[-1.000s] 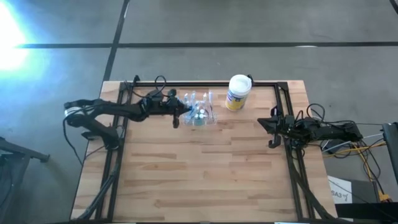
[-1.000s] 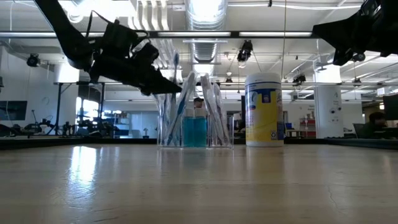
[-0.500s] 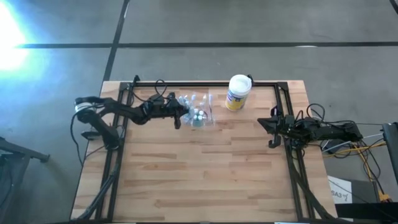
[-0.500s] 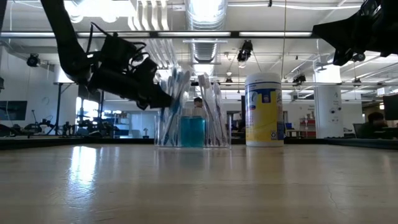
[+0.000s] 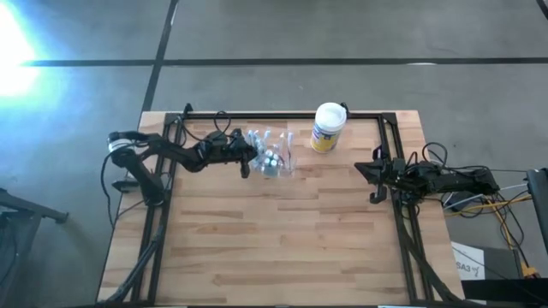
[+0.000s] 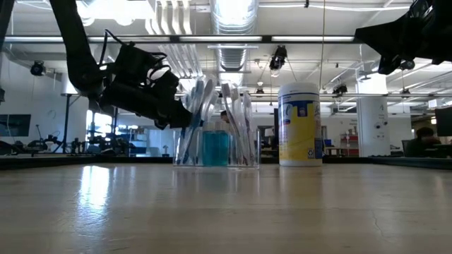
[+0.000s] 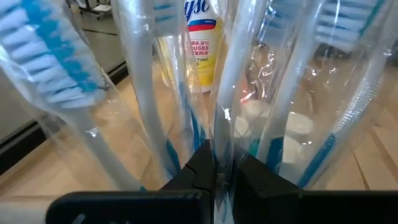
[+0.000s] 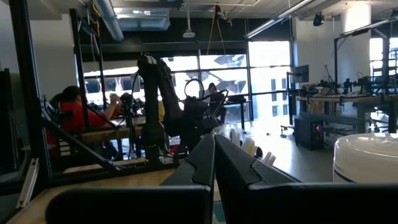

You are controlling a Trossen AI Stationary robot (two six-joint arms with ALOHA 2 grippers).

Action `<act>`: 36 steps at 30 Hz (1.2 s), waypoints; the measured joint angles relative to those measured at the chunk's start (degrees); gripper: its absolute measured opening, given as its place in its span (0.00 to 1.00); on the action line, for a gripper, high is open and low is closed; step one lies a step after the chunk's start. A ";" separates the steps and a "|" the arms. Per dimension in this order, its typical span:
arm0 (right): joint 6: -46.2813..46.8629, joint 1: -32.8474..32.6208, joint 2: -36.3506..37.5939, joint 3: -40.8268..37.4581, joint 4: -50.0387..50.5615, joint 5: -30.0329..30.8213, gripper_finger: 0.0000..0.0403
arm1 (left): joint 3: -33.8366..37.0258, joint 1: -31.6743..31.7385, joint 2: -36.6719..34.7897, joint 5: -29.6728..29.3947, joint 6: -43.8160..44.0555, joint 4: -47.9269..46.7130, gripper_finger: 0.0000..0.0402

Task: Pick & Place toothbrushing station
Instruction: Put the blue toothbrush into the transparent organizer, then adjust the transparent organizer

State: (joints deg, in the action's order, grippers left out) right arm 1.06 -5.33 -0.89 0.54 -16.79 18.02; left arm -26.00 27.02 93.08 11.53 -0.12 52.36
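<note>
The toothbrushing station is a clear plastic holder with several blue-and-white toothbrushes and a blue cup. It stands upright on the table at the far middle, also seen in the low view. My left gripper is at the holder's left side and shut on one of its toothbrushes; it also shows in the low view. My right gripper is shut and empty above the table's right edge, far from the holder. My left gripper pinches a clear-wrapped toothbrush between its two fingers, on the holder's left side near its top. The fingers come slanting down from the table's left. The holder stands upright, with its base on the table.
A white canister with a yellow-blue label stands just right of the holder near the far edge. A black frame runs along the table's far and side edges. Bare wood fills the near half. People sit in the room beyond.
My left gripper has lowered and moved slightly toward the table's left edge. The holder has slid a little way left along the table with it, staying upright and moving away from the canister.
</note>
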 joint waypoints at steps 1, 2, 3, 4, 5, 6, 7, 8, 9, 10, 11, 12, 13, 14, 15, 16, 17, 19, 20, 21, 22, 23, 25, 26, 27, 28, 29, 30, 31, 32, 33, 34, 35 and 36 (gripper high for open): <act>0.00 -0.02 0.00 0.00 0.00 0.00 0.02 | 0.00 -0.02 0.00 0.03 0.02 0.04 0.05; 0.02 -0.02 0.00 0.00 0.00 0.00 0.02 | 0.02 -0.02 -0.10 0.15 0.02 0.00 0.06; 0.02 -0.02 0.00 0.00 0.00 0.00 0.02 | 0.02 -0.02 -0.37 0.38 0.02 -0.28 0.06; 0.02 0.00 0.00 0.00 0.00 0.00 0.02 | 0.02 -0.02 -0.76 0.53 0.06 -0.46 0.07; 0.02 -0.01 0.00 0.00 0.00 0.00 0.02 | 0.07 -0.02 -1.25 0.72 0.12 -0.90 0.09; 0.02 -0.01 0.00 0.00 0.00 0.00 0.02 | 0.16 -0.02 -1.66 1.11 0.16 -1.17 0.11; 0.02 0.00 0.00 0.00 0.00 0.00 0.02 | 0.16 -0.02 -2.16 1.67 0.22 -1.42 0.13; 0.02 0.00 0.00 0.00 0.00 0.00 0.02 | 0.17 -0.02 -2.56 2.42 0.26 -1.45 0.15; 0.02 0.00 0.00 0.00 0.00 0.00 0.02 | 0.17 -0.02 -3.05 3.37 0.26 -1.47 0.17; 0.02 -0.02 0.00 0.00 0.00 0.00 0.02 | 0.17 -0.02 -3.46 4.48 0.26 -1.47 0.19; 0.02 -0.02 0.00 0.00 0.02 0.00 0.02 | 0.17 -0.04 -3.86 5.42 0.26 -1.46 0.21; 0.02 0.00 0.00 0.00 0.00 0.00 0.02 | 0.20 -0.09 -4.27 6.07 0.28 -1.47 0.23; 0.00 0.00 0.00 0.00 0.02 0.00 0.02 | 0.20 -0.10 -4.74 6.50 0.28 -1.45 0.26; 0.01 0.00 0.00 0.00 0.02 0.00 0.02 | 0.20 -0.11 -5.28 6.91 0.25 -1.45 0.28; 0.01 -0.02 0.00 0.00 0.02 0.00 0.02 | 0.20 -0.11 -5.78 7.09 0.24 -1.45 0.31; 0.01 0.00 0.00 0.00 0.02 0.00 0.02 | 0.20 -0.11 -6.24 7.08 0.24 -1.58 0.33; 0.01 -0.02 0.00 0.00 0.04 0.00 0.02 | 0.20 -0.11 -6.72 7.08 0.24 -2.12 0.36; 0.01 -0.01 0.00 0.00 0.04 0.00 0.02 | 0.20 -0.11 -7.75 7.07 0.17 -3.17 0.40; 0.02 -0.02 0.00 0.00 0.06 0.00 0.02 | 0.20 -0.11 -8.33 7.06 0.16 -3.57 0.42; 0.01 -0.01 0.00 0.00 0.06 0.00 0.02 | 0.20 -0.11 -9.08 7.06 0.15 -4.00 0.43; 0.02 0.00 0.00 0.00 0.06 0.00 0.02 | 0.20 -0.11 -9.86 7.07 0.16 -4.46 0.45; 0.00 -0.02 0.00 0.00 0.06 0.00 0.02 | 0.20 -0.11 -10.64 7.09 0.11 -4.78 0.46; 0.02 -0.02 -0.02 0.00 0.08 0.00 0.02 | 0.20 -0.11 -12.38 7.08 0.04 -5.90 0.47; 0.02 -0.02 -0.04 0.00 0.06 0.00 0.02 | 0.20 -0.11 -13.37 7.08 0.02 -6.19 0.47; 0.02 0.00 -0.04 0.00 0.08 0.00 0.02 | 0.20 -0.11 -14.42 7.08 0.04 -6.47 0.47; 0.02 0.00 -0.04 0.00 0.06 0.00 0.02 | 0.20 -0.11 -15.51 7.08 0.06 -6.54 0.47; 0.03 0.00 -0.04 0.00 0.06 0.00 0.02 | 0.18 -0.11 -16.69 7.06 0.33 -6.71 0.47; 0.20 -0.01 -0.03 0.00 0.08 0.00 0.02 | 0.20 -0.11 -17.99 7.07 0.87 -6.91 0.47; 0.50 -0.01 -0.04 0.00 0.08 0.00 0.02 | 0.19 -0.11 -19.47 7.06 1.49 -7.13 0.47; 0.70 -0.02 -0.02 0.00 0.09 0.00 0.02 | 0.20 -0.11 -21.10 7.09 2.03 -7.43 0.47; 0.74 0.00 -0.04 0.00 0.10 0.00 0.02 | 0.17 -0.10 -22.95 7.30 2.56 -7.88 0.47; 0.74 -0.02 -0.02 0.00 0.10 -0.02 0.02 | 0.15 -0.11 -24.95 7.55 2.96 -8.90 0.47; 0.76 -0.02 -0.02 0.00 0.12 -0.02 0.02 | 0.15 -0.11 -27.16 7.57 3.48 -10.50 0.47; 0.76 -0.01 -0.02 0.00 0.13 -0.02 0.02 | 0.15 -0.11 -29.53 7.57 3.98 -12.75 0.47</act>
State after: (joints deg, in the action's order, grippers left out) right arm 1.83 -5.34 -0.91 0.54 -16.67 18.00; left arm -25.85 26.92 63.55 19.10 3.86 39.61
